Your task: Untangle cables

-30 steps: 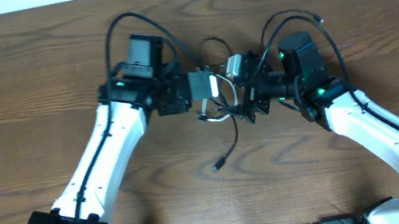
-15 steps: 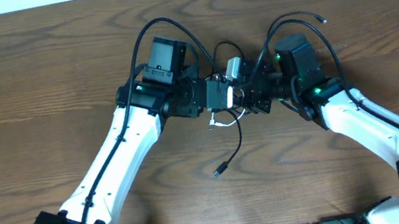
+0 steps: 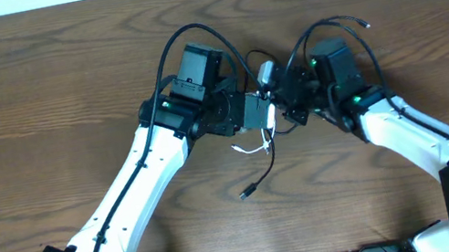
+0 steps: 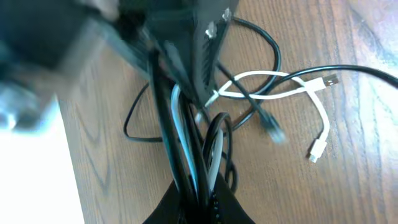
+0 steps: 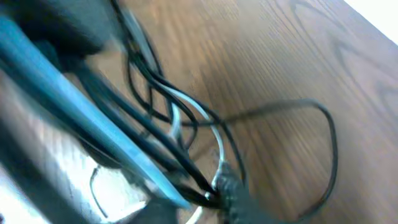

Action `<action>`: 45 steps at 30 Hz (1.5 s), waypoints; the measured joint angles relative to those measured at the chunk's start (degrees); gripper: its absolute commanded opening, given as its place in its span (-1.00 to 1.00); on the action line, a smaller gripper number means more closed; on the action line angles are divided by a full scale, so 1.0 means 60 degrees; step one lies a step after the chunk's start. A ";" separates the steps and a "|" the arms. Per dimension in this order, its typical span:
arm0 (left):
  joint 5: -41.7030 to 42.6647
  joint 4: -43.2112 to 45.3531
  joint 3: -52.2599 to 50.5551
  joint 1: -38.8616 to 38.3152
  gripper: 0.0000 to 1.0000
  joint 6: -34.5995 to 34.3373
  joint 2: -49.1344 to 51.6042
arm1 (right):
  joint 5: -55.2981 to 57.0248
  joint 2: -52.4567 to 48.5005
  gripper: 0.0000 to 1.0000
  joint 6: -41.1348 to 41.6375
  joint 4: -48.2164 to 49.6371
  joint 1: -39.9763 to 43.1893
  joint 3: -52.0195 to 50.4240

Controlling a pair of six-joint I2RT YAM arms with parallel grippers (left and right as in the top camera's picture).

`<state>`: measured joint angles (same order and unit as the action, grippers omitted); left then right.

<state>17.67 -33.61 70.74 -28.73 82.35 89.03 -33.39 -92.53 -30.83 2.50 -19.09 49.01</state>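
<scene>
Cables (image 4: pixel 186 155): thin, limp, light, slick cords, tangled mid worktop (image 3: pixel 32 86) between the arms. Left claw (image 4: pixel 200 193) pinches them tight. Right claw (image 3: pixel 281 102) is at the tangle, blurred, so I can't tell its grip. Best hold is probably near the white plug (image 4: pixel 317 150).

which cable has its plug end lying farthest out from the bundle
The black cable trailing toward the upper right of the overhead view; the white cable sits curled beside the bundle.

Blocked straight ahead of left gripper (image 3: pixel 267 116) by right gripper (image 3: pixel 284 106), tips close together. Cluttered between and beneath both with tangle of thin black and white cords (image 3: pixel 262 138). Wide open over brown wooden table (image 3: pixel 35 104) on outer side of each.
</scene>
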 measured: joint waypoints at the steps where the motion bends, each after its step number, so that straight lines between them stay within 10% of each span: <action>1: 0.0000 -0.0036 0.0000 0.0000 -0.85 0.0000 -0.0018 | -0.0124 0.0000 0.47 0.0055 0.0026 0.0142 0.0000; 9: 0.0852 -0.0040 0.0000 0.0004 -0.85 0.0000 -0.0270 | -0.1570 0.0000 0.25 0.0120 0.0280 0.0484 0.0000; 12: 0.1166 0.0015 0.0000 0.0022 -0.85 -0.0007 -0.0284 | -0.1745 0.0000 -0.97 0.0127 0.0368 0.0444 0.0000; 27: -0.0011 -0.0379 0.0109 -0.0106 -0.85 -0.0069 -0.0288 | -0.2007 0.0000 -0.98 0.0750 0.0419 0.0597 -0.0018; 28: -0.0073 -0.0379 0.0109 -0.0117 -0.66 -0.0080 -0.0288 | -0.2131 0.0000 -0.98 0.0816 0.0419 0.0670 -0.0018; 29: -0.0113 -0.0379 0.0113 -0.0127 0.95 -0.0084 -0.0288 | -0.2215 0.0000 -0.98 0.0849 0.0419 0.0703 -0.0018; 45: 0.0521 0.0087 0.0124 -0.0040 0.96 -0.2801 -0.0306 | -0.2353 -0.0022 -0.98 0.2954 0.2204 0.2667 -0.0025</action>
<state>20.80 -33.08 71.48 -28.97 65.54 87.20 -47.51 -92.66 -13.10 15.73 -3.09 48.86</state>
